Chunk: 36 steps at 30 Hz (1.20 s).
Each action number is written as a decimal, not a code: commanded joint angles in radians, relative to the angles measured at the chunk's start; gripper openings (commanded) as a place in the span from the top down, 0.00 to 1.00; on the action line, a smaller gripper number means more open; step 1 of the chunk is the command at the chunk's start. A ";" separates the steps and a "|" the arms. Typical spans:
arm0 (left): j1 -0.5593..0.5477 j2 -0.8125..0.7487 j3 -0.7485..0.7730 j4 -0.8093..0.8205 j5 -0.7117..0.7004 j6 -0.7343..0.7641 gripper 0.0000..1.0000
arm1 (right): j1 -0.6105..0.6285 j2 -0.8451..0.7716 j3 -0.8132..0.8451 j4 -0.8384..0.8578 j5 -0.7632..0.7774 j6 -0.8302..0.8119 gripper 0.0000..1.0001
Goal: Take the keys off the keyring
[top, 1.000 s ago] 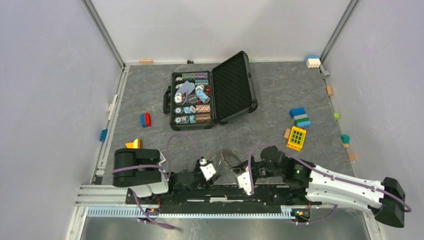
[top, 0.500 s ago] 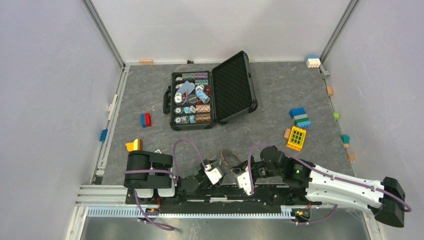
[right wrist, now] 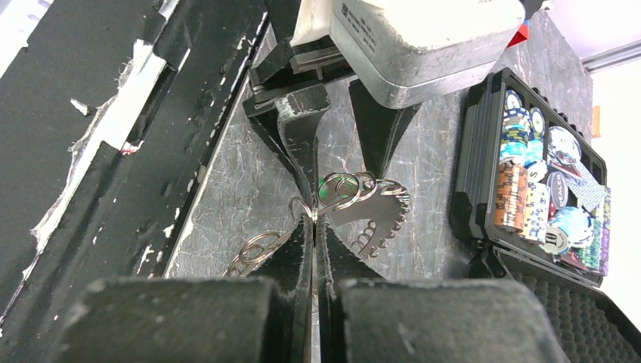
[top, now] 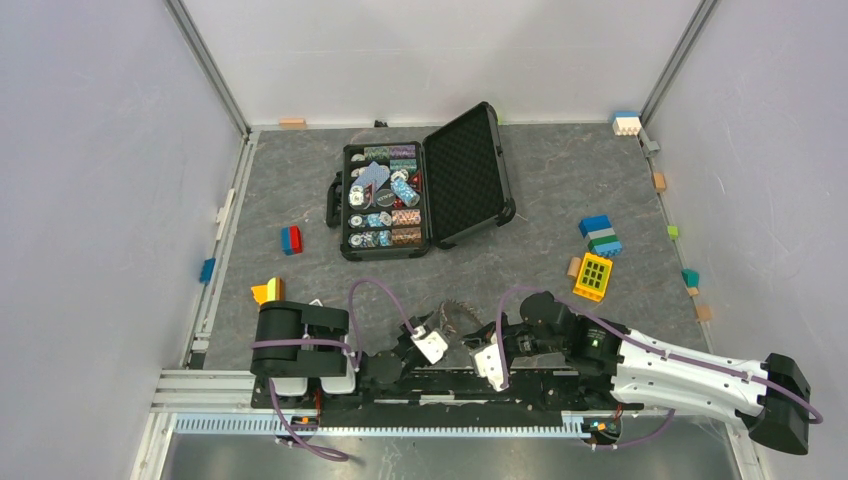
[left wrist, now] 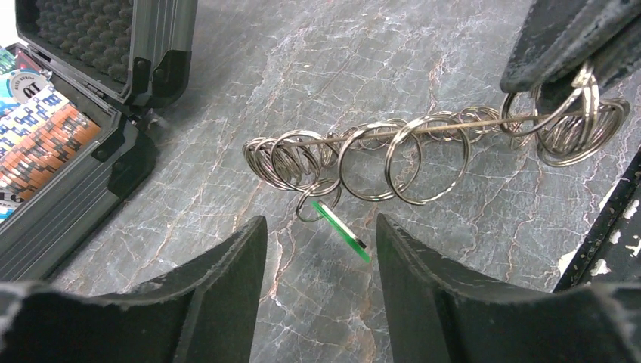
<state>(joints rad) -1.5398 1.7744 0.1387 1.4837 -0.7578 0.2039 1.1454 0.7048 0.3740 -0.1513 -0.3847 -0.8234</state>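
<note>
Seen edge-on in the left wrist view, the keyring (left wrist: pixel 453 128) is a thin flat band strung with small split rings, hanging above the grey table. A green tag (left wrist: pixel 342 232) dangles from it. My left gripper (left wrist: pixel 319 221) is open, its fingertips on either side of the tag without touching it. My right gripper (right wrist: pixel 314 219) is shut on one of the keyring's rings. The small rings stand out like saw teeth just beyond it. From above, the band of rings shows between both grippers near the arm bases.
An open black case (top: pixel 465 175) of poker chips stands at the table's middle back, and its corner (left wrist: pixel 75 174) is close on the left. Toy blocks (top: pixel 598 255) lie to the right, and small ones (top: pixel 268 290) to the left. The black base rail (left wrist: pixel 605 234) runs close by.
The left arm has swung right, bringing its gripper up to the keyring, and its jaws have narrowed a little. The right gripper has stayed shut on the keyring.
</note>
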 commanded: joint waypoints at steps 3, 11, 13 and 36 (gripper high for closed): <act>-0.007 -0.004 0.023 0.073 -0.064 0.054 0.43 | 0.005 0.002 0.043 0.052 -0.030 0.009 1.00; -0.006 0.013 0.040 0.073 -0.101 0.071 0.44 | 0.005 0.012 0.052 0.051 -0.051 0.013 1.00; -0.006 0.014 0.045 0.073 -0.111 0.075 0.45 | 0.005 0.012 0.054 0.048 -0.053 0.014 1.00; -0.007 -0.230 -0.076 -0.024 0.009 0.014 0.98 | 0.005 -0.090 0.029 0.081 0.088 0.048 1.00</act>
<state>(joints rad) -1.5406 1.6646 0.0933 1.4963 -0.8127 0.2501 1.1454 0.6590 0.3798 -0.1387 -0.3485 -0.7990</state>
